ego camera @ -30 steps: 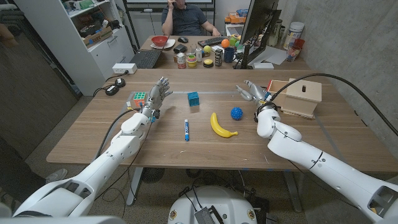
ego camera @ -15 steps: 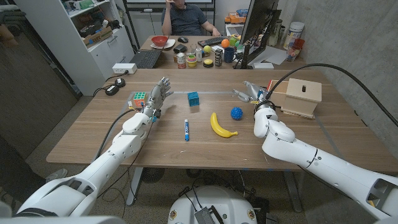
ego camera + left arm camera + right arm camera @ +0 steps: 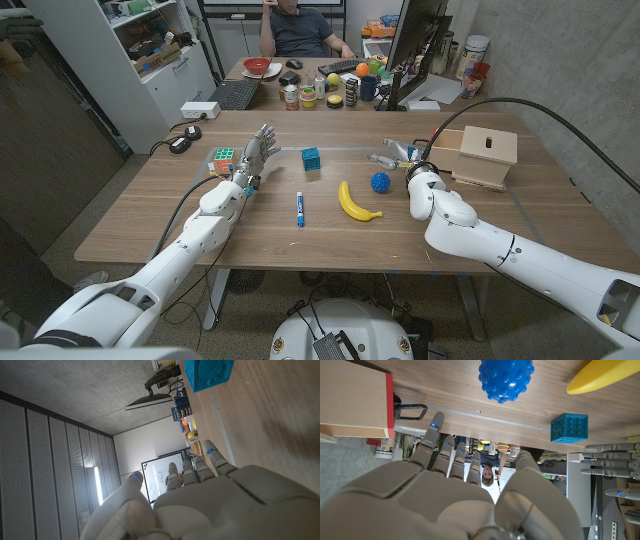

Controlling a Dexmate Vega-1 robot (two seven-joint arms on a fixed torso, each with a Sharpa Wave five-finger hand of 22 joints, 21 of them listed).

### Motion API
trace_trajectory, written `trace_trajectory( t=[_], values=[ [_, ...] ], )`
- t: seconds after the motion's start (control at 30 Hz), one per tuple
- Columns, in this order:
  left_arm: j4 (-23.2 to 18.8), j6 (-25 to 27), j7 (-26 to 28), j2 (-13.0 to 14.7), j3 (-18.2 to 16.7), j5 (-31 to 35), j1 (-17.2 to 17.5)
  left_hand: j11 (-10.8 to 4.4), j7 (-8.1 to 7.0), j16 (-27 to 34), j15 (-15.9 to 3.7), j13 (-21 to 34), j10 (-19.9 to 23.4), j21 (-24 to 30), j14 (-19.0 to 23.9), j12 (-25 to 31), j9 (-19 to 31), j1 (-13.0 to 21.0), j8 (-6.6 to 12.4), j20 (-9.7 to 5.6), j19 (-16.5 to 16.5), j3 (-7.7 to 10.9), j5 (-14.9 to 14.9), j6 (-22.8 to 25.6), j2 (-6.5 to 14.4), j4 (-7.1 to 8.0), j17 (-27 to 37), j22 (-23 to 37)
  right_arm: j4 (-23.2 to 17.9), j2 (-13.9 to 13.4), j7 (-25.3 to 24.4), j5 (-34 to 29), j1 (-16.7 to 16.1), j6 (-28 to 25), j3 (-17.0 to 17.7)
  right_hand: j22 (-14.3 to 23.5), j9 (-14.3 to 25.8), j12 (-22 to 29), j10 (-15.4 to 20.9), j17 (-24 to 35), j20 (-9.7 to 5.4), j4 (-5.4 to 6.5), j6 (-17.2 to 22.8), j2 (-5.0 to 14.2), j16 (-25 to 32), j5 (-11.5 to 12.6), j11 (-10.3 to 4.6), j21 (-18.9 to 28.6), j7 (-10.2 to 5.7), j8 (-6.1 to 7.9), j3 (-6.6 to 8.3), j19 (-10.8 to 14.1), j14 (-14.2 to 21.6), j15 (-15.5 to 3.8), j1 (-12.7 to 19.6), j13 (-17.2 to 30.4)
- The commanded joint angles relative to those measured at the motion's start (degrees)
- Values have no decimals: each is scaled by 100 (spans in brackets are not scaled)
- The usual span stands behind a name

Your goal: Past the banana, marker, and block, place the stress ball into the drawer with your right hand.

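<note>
right hand (image 3: 398, 155): fingers spread, holding nothing
stress ball (image 3: 380, 182): blue and spiky, on the table just under the fingertips, banana (image 3: 356, 203) next to it
left hand (image 3: 253, 157): fingers apart, empty
tip: I'd wrap it from above, then carry it to the wooden drawer (image 3: 482, 156)

My head camera looks down from above the near edge of the worktop (image 3: 150, 215), taking in its whole width and the desk behind its far edge. My left wrist camera sits close behind the left hand (image 3: 210, 505), turned on its side, looking low along the wood to the teal block (image 3: 207, 372). My right wrist camera, inverted, rides behind the right hand (image 3: 455, 495) and faces the blue ball (image 3: 506, 379), the block and the banana (image 3: 605, 377). Both wrist views share the block; the room beyond is probably the same far desk.
</note>
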Motion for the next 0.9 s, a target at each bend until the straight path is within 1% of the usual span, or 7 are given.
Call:
trace_trajectory(
  t=[0.03,0.17,0.23,0.37,0.53,0.63,0.9],
  values=[
    [87,-21,-56,-36,12,-10,-51,9,-41,29,32,24,31,-18,42,23,15,48,28,25,-26,-12,12,-8,2,0,5,27,189,129,546,-536,335,-467,-495,13,26,2,11,-6,18,-76,28,5,-20,25,-32,-32,-57,23,21,58,15,-63,118,26],
    [101,-19,-65,-40,9,-19,-55,6,-40,29,29,24,30,-20,42,22,15,46,26,24,-24,-16,12,-14,0,1,5,28,237,160,704,-671,435,-580,-644,12,27,5,19,-6,25,-119,71,2,-17,28,-61,-54,-76,40,30,69,27,-69,182,26],
    [107,-21,-71,-38,8,-20,-56,0,-39,29,31,24,28,-22,41,22,15,45,27,19,-26,-17,12,-11,-1,1,6,28,245,157,755,-665,440,-556,-651,12,28,12,37,-2,23,-144,94,-5,1,28,-72,-55,-76,48,25,130,75,-95,215,26],
    [128,-25,-77,-41,3,-25,-65,3,-43,30,28,24,25,-26,42,21,15,43,27,27,-29,-20,12,-11,-2,3,6,28,261,152,915,-717,503,-574,-736,12,29,16,48,3,18,-148,108,-7,5,26,-70,-62,-96,52,18,143,86,-100,218,26],
    [165,-29,-87,-50,1,-30,-77,12,-46,30,31,24,24,-30,41,21,15,39,26,24,-26,-26,12,-15,-3,5,6,28,258,151,1231,-940,677,-719,-998,12,30,31,87,16,0,-147,119,-18,19,22,-74,-67,-97,53,-8,208,116,-107,203,26],
    [172,-35,-91,-52,1,-30,-78,10,-44,30,31,24,25,-32,40,22,15,38,27,23,-24,-28,12,-14,-4,6,6,28,252,160,1292,-970,687,-720,-1014,12,31,45,123,21,-11,-149,160,-20,27,21,-60,-78,-93,67,-20,223,137,-112,201,26],
    [130,-24,-114,-48,2,-48,-61,20,-42,29,34,24,25,-36,36,22,15,34,29,22,-19,-34,12,-10,-4,9,6,29,307,206,1631,-1211,849,-807,-1244,13,31,67,187,29,-17,-152,236,-20,42,21,-59,-109,-113,91,-42,233,183,-109,199,25]
  ],
)
